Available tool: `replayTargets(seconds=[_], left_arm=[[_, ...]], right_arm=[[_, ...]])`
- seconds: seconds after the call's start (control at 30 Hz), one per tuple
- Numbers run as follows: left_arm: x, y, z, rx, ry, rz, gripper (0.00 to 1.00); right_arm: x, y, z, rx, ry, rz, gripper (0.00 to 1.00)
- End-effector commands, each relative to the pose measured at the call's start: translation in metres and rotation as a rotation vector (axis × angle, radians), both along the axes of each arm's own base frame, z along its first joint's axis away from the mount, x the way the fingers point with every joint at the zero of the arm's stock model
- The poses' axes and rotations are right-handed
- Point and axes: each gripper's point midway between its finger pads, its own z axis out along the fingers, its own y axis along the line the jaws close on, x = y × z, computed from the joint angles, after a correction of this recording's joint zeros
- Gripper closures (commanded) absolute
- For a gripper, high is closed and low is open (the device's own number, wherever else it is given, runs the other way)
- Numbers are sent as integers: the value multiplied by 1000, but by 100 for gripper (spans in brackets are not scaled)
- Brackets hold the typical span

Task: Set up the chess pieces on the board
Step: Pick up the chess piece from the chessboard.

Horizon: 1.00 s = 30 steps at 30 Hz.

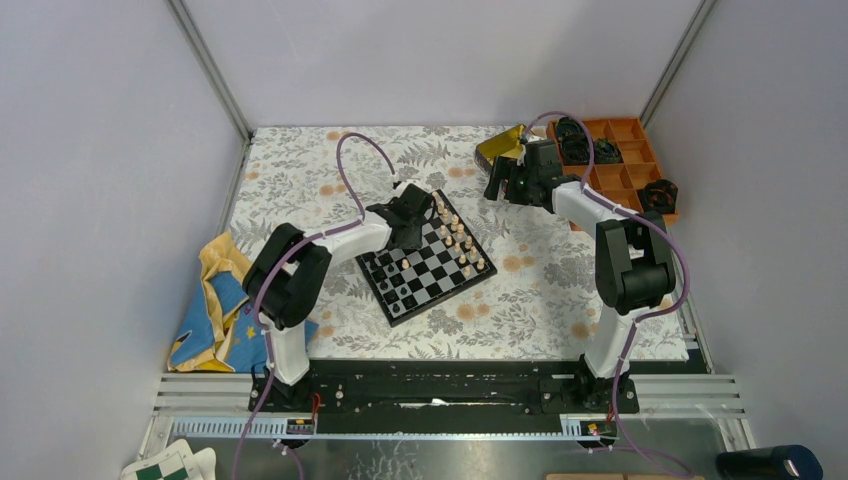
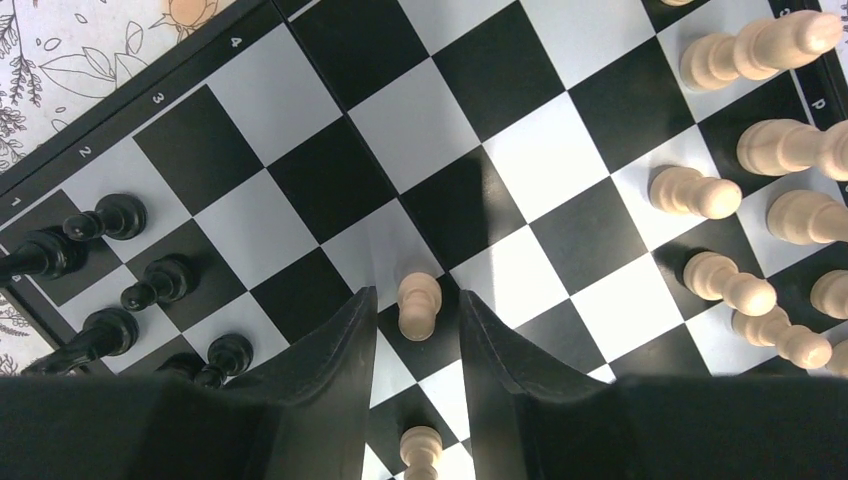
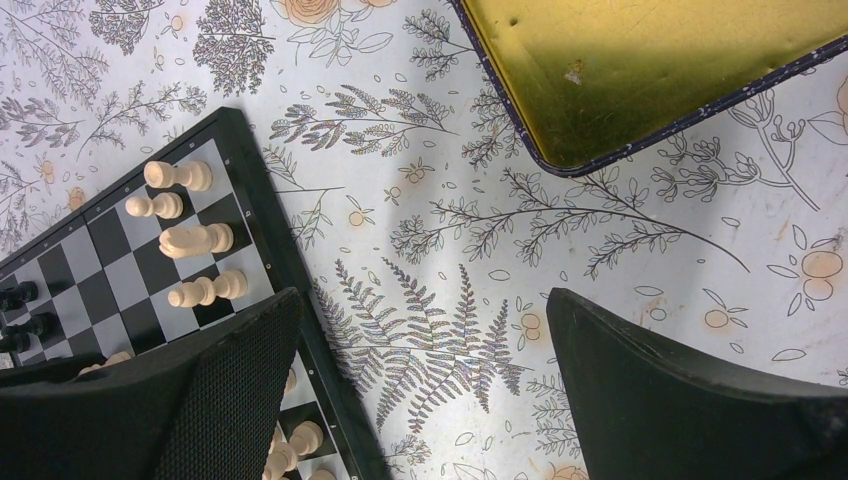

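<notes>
Bright, even overhead light leaves only soft shadows. The glossy board (image 2: 330, 180) shows a pale sheen, with a dim shadow ahead of the left end effector (image 2: 417, 300). Both wrist views are sharp.
</notes>
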Motion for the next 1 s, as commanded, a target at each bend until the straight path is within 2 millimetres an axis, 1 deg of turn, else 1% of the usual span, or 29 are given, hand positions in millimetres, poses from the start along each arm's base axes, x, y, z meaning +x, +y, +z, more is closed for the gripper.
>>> replayTargets(seconds=[0.0,0.13,0.23,0.37,0.53,0.63,0.73,0.83,0.93,0.97], left_arm=[[20,-2,14,9,-76,7,60],[22,-2,16,14,-80,2,69],[23,-2,18,16,-82,0,80],[22,0,22,17,-85,-1,86],[26,-4,33,1,-102,-6,89],[31,-8,39,-11,-113,-13,92],[37,-14,42,-17,-119,-21,93],[46,-21,44,-29,-128,-26,93],[53,-28,42,-42,-128,-33,93],[55,-31,39,-46,-121,-39,93]], right_arm=[[13,-1,33,13,-83,-2,0],[15,1,34,14,-83,0,0],[17,1,35,12,-85,0,0],[18,1,34,12,-82,-2,0],[19,1,32,10,-82,0,0],[19,0,31,7,-81,-1,0],[21,0,32,2,-85,-3,0],[22,-1,32,-3,-85,-4,0],[23,-1,32,-6,-89,-6,0],[23,-1,32,-9,-88,-6,0]])
